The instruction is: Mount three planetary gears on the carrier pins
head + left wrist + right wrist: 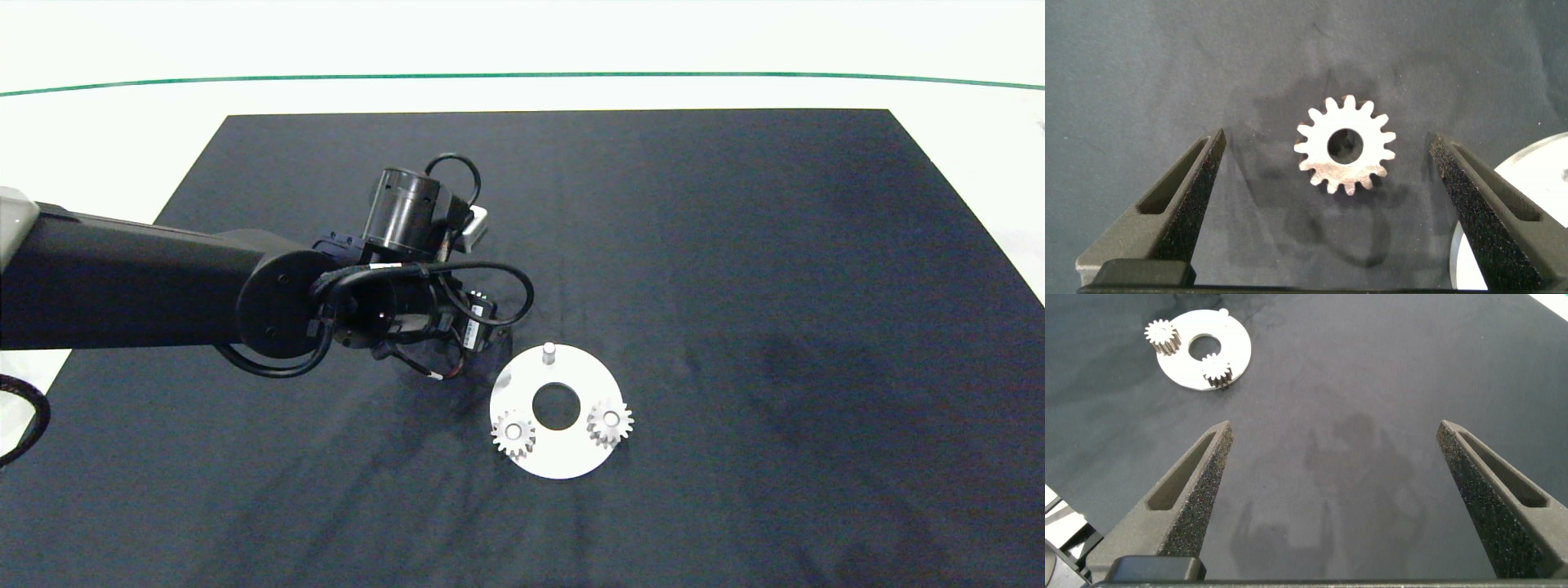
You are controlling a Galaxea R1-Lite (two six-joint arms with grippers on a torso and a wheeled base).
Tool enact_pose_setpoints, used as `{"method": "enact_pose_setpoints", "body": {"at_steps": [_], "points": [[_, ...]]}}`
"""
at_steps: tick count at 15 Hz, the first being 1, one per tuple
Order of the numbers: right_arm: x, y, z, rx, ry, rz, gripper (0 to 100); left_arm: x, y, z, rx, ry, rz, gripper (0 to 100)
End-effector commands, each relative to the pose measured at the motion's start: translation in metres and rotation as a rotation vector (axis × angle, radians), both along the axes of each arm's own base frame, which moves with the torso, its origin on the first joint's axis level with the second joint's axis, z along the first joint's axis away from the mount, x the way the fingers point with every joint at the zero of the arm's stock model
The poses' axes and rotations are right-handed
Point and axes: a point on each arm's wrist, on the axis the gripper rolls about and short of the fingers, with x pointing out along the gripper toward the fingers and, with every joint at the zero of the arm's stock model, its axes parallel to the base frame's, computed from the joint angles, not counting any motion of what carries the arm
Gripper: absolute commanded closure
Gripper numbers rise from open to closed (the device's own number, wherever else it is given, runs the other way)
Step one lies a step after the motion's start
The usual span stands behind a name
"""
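Black mat [735,245] covers the white surface [122,139]. Left arm [122,278] enters from the left edge; the left tool [1327,204] hangs released above the mat, fingers [1192,196] spread wide on either side of a loose planetary gear [1345,144] lying flat, touching neither finger. Just beside it lies the white carrier disc [563,461], its rim showing in the left wrist view. On the disc: one planetary gear on the near-left pin [513,434], one bare carrier pin [549,351] at the far side, one planetary gear on the near-right pin [609,421]. Right tool [1331,498], outside the head view, hovers released over bare mat, well apart from the disc.
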Motion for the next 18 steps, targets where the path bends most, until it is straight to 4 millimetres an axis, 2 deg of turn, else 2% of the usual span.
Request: {"method": "enact_pose_setpoints", "body": {"at_steps": [1,9,12,18], "points": [[0.0001,0.0001,-0.0002,-0.004,0.001,0.0,0,0.0011,-0.0013,-0.0019,0.003,0.003,0.0,5],[0.0002,0.0001,-0.0006,-0.005,0.002,0.0,0,-0.0004,-0.0016,-0.0005,0.01,-0.018,0.018,22],[-0.0016,-0.0014,0.0001,0.001,-0.005,-0.002,0,-0.0042,-0.0028,-0.0076,0.027,-0.001,0.02,28],[-0.0019,-0.0016,0.0001,0.002,-0.006,-0.002,0,-0.0055,-0.0086,-0.0033,0.012,-0.035,0.011,40]]}}
